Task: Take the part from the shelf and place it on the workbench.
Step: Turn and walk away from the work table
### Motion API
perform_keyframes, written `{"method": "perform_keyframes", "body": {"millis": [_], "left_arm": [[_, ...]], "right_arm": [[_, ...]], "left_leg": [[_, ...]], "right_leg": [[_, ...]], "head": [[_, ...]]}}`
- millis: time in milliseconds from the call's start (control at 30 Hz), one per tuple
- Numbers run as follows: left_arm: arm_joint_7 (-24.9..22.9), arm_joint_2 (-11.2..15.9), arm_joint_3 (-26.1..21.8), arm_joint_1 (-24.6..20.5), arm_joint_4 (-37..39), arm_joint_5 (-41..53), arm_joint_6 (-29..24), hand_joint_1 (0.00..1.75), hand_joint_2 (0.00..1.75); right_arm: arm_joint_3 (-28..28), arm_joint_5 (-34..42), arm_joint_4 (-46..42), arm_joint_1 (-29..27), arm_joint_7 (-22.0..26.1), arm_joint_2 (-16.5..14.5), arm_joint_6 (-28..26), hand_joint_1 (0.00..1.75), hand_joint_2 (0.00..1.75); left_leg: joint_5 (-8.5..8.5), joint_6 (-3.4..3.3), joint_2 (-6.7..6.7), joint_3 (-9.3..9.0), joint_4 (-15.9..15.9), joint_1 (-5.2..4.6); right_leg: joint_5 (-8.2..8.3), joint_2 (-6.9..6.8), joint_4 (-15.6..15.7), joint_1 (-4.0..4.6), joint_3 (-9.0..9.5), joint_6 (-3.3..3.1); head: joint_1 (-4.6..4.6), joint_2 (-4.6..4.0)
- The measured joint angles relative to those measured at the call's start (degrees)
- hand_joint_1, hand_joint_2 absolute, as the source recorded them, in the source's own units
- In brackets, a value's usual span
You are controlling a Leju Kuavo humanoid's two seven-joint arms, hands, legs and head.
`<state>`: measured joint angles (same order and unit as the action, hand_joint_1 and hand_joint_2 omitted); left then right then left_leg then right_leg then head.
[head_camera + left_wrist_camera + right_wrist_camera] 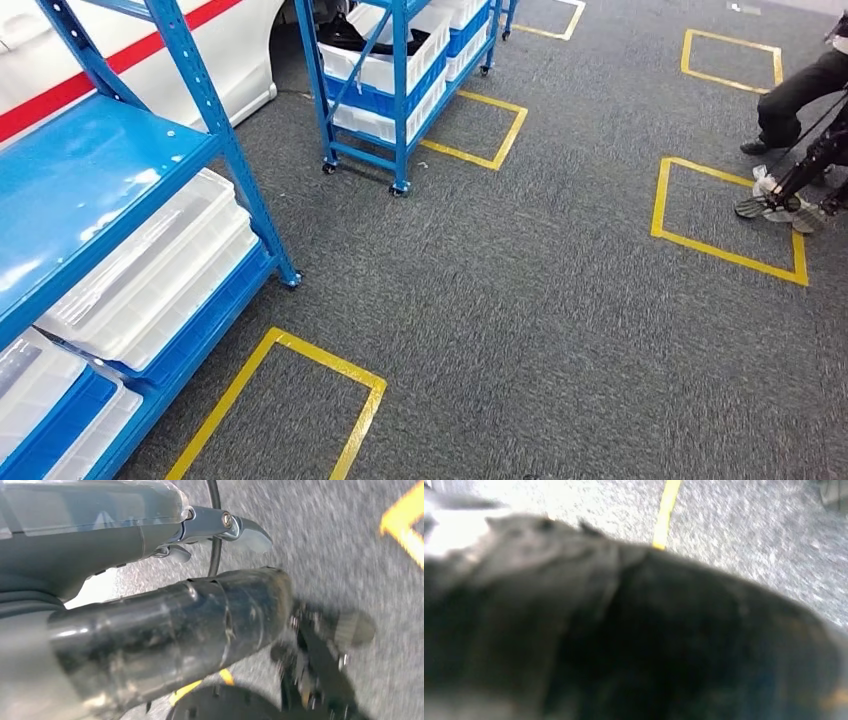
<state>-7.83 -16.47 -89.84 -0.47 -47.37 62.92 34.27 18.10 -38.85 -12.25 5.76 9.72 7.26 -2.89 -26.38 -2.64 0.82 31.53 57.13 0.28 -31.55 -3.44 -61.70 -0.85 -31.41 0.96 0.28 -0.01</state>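
Your left hand hangs over the carpet with its fingers seemingly curled on nothing, the right hand's fingers too blurred to tell, and the shelf lies off to the left side.

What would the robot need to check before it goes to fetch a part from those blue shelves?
1. Wheeled shelf in sight, with white bins: ok.
2. Carpet path toward it free of obstacles: ok.
3. Person's legs stand off to the right, clear of the path: ok.
4. Left hand free to grasp: cannot tell.
5. Right hand free: cannot tell, blurred.
6. Dark item in the top bin is the part: cannot tell.
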Motion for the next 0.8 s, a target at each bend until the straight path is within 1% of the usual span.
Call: {"method": "perform_keyframes", "body": {"millis": [33,67,100,133,167,200,233,267,300,333,367,400,433,467,500,533,567,600,633,667,700,733,767,800], "left_arm": [[0.15,0.15,0.01,-0.12,0.38,0.02,-0.31,0.0,0.0],[0.26,0.3,0.01,-0.22,0.74,0.03,-0.57,0.0,0.0],[0.35,0.42,0.01,-0.26,1.1,0.03,-0.73,0.0,0.0],[0.38,0.51,0.01,-0.27,1.42,0.03,-0.85,0.0,0.0],[0.38,0.56,0.01,-0.26,1.7,0.03,-0.9,0.0,0.0],[0.39,0.6,0.01,-0.27,1.94,0.03,-0.91,0.0,0.0],[0.42,0.61,0.01,-0.28,2.14,0.03,-0.9,0.0,0.0],[0.44,0.62,0.01,-0.33,2.32,0.03,-0.9,0.0,0.0],[0.47,0.66,0.01,-0.39,2.47,0.03,-0.9,0.0,0.0],[0.48,0.69,0.01,-0.39,2.6,0.03,-0.91,0.0,0.0],[0.48,0.73,0.01,-0.35,2.7,0.03,-0.91,0.0,0.0],[0.48,0.82,-0.01,-0.26,2.76,0.03,-0.91,0.0,0.0],[0.48,0.91,-0.02,-0.16,2.83,0.03,-0.93,0.0,0.0],[0.48,1.0,-0.02,-0.15,2.91,0.02,-0.96,0.0,0.0],[0.48,1.1,-0.03,-0.22,3.0,0.02,-1.01,0.0,0.0],[0.48,1.16,-0.02,-0.34,3.1,0.01,-1.05,0.0,0.0],[0.48,1.2,-0.02,-0.46,3.18,0.0,-1.06,0.0,0.0],[0.48,1.22,-0.02,-0.54,3.24,-0.02,-1.02,0.0,0.0],[0.48,1.23,-0.02,-0.55,3.28,-0.05,-0.97,0.0,0.0],[0.45,1.25,-0.02,-0.51,3.3,-0.09,-0.92,0.0,0.0],[0.41,1.26,-0.02,-0.46,3.3,-0.13,-0.89,0.0,0.0],[0.37,1.28,-0.02,-0.41,3.3,-0.17,-0.89,0.0,0.0],[0.33,1.31,-0.02,-0.42,3.3,-0.24,-0.87,0.0,0.0],[0.31,1.32,-0.02,-0.46,3.3,-0.32,-0.83,0.0,0.0]], "right_arm": [[0.0,-0.02,0.02,-0.08,-0.02,0.0,0.01,0.0,0.0],[0.0,-0.05,0.03,-0.22,-0.04,0.0,0.01,0.0,0.0],[0.0,-0.09,0.04,-0.38,-0.06,0.0,0.02,0.0,0.0],[0.0,-0.11,0.05,-0.51,-0.08,0.0,0.02,0.0,0.0],[0.0,-0.15,0.05,-0.57,-0.09,0.0,0.01,0.0,0.0],[0.0,-0.16,0.05,-0.58,-0.12,0.0,-0.01,0.0,0.0],[0.0,-0.17,0.05,-0.56,-0.19,0.01,-0.02,0.0,0.0],[-0.01,-0.19,0.07,-0.57,-0.31,0.03,-0.03,0.0,0.0],[-0.01,-0.19,0.09,-0.55,-0.41,0.05,-0.03,0.0,0.0],[-0.02,-0.19,0.1,-0.51,-0.5,0.07,-0.03,0.0,0.0],[-0.02,-0.2,0.11,-0.46,-0.56,0.08,-0.03,0.0,0.0],[-0.02,-0.21,0.09,-0.33,-0.58,0.06,-0.04,0.0,0.0],[-0.01,-0.22,0.05,-0.23,-0.61,0.01,-0.04,0.0,0.0],[-0.01,-0.23,0.02,-0.17,-0.62,-0.04,-0.05,0.0,0.0],[0.0,-0.23,-0.01,-0.15,-0.63,-0.09,-0.07,0.0,0.0],[0.0,-0.23,-0.01,-0.21,-0.64,-0.13,-0.07,0.0,0.0],[0.0,-0.23,0.0,-0.31,-0.64,-0.13,-0.07,0.0,0.0],[0.0,-0.25,0.01,-0.39,-0.65,-0.13,-0.05,0.0,0.0],[0.0,-0.26,0.02,-0.42,-0.65,-0.13,-0.03,0.0,0.0],[0.0,-0.28,0.03,-0.4,-0.65,-0.13,-0.03,0.0,0.0],[0.0,-0.31,0.02,-0.36,-0.65,-0.15,-0.02,0.0,0.0],[0.0,-0.32,0.01,-0.32,-0.65,-0.18,-0.02,0.0,0.0],[0.0,-0.33,0.0,-0.31,-0.65,-0.22,-0.02,0.0,0.0],[0.0,-0.33,-0.01,-0.3,-0.65,-0.26,-0.02,0.0,0.0]], "left_leg": [[0.12,-0.21,-0.57,0.08,-0.05,-0.02],[0.2,-0.36,-1.27,0.18,-0.02,-0.07],[0.21,-0.41,-2.08,0.25,0.05,-0.14],[0.2,-0.42,-2.95,0.28,0.15,-0.22],[0.16,-0.39,-3.83,0.26,0.28,-0.26],[0.09,-0.32,-4.67,0.2,0.43,-0.28],[0.0,-0.22,-5.47,0.18,0.59,-0.25],[-0.09,-0.07,-6.22,0.29,0.79,-0.26],[-0.09,0.19,-6.96,0.5,0.92,-0.19],[-0.04,0.49,-7.65,0.77,0.97,-0.05],[0.09,0.85,-8.35,1.0,0.93,0.06],[0.27,1.28,-9.06,1.19,0.74,0.11],[0.22,1.61,-8.86,1.3,0.79,0.06],[-0.32,1.9,-7.69,1.65,1.45,-0.08],[-1.55,2.15,-5.95,2.54,3.25,-0.18],[-3.34,2.32,-3.87,3.91,6.23,-0.12],[-5.31,2.56,-2.47,5.76,9.97,0.01],[-6.79,2.81,-1.84,7.54,13.58,0.21],[-7.33,3.05,-1.55,8.63,15.83,0.39],[-6.73,3.27,-1.31,8.65,15.99,0.57],[-5.17,3.4,-0.92,7.49,13.89,0.71],[-3.09,3.42,0.0,5.3,9.92,0.79],[-1.57,3.31,1.23,3.13,5.83,0.65],[-0.56,3.01,2.11,1.48,2.71,0.49]], "right_leg": [[-1.87,1.65,-3.23,-0.08,-1.47,0.11],[-3.72,2.51,-7.14,-0.09,-3.41,0.15],[-4.85,2.86,-10.51,-0.07,-5.17,0.19],[-4.83,2.98,-12.24,-0.06,-6.22,0.16],[-3.59,3.11,-11.73,-0.05,-6.26,0.06],[-1.4,3.43,-8.97,-0.04,-5.23,-0.12],[0.91,4.45,-4.94,-0.04,-3.64,-0.38],[2.57,6.07,-1.34,-0.07,-2.19,-0.62],[3.56,7.32,1.23,-0.05,-1.18,-0.8],[3.8,8.25,2.48,0.01,-0.73,-0.94],[3.73,8.32,2.65,0.08,-0.68,-1.02],[3.85,7.56,2.93,0.04,-0.59,-1.2],[4.02,6.81,3.37,-0.08,-0.39,-1.45],[4.21,6.01,3.9,-0.24,-0.13,-1.82],[4.39,5.1,4.4,-0.38,0.12,-2.19],[4.46,4.18,4.67,-0.36,0.3,-2.46],[4.42,3.31,4.77,-0.28,0.36,-2.65],[4.35,2.37,4.76,-0.2,0.37,-2.7],[4.28,1.52,4.72,-0.16,0.39,-2.69],[4.18,0.71,4.67,-0.17,0.44,-2.62],[4.05,-0.01,4.6,-0.19,0.54,-2.48],[3.85,-0.68,4.47,-0.21,0.71,-2.26],[3.59,-1.31,4.29,-0.13,0.86,-1.95],[3.35,-1.91,4.12,-0.02,1.0,-1.62]], "head": [[0.0,0.0],[0.0,0.0],[0.0,0.0],[0.0,0.0],[0.0,0.0],[0.0,-0.01],[0.0,-0.01],[-0.01,-0.01],[0.02,0.0],[0.04,0.0],[0.05,0.01],[0.08,0.01],[0.08,0.01],[0.04,0.01],[0.03,0.01],[0.02,0.01],[-0.01,0.01],[0.0,0.01],[0.0,0.0],[0.0,-0.01],[-0.01,-0.01],[-0.01,-0.01],[-0.01,-0.01],[0.02,0.0]]}}
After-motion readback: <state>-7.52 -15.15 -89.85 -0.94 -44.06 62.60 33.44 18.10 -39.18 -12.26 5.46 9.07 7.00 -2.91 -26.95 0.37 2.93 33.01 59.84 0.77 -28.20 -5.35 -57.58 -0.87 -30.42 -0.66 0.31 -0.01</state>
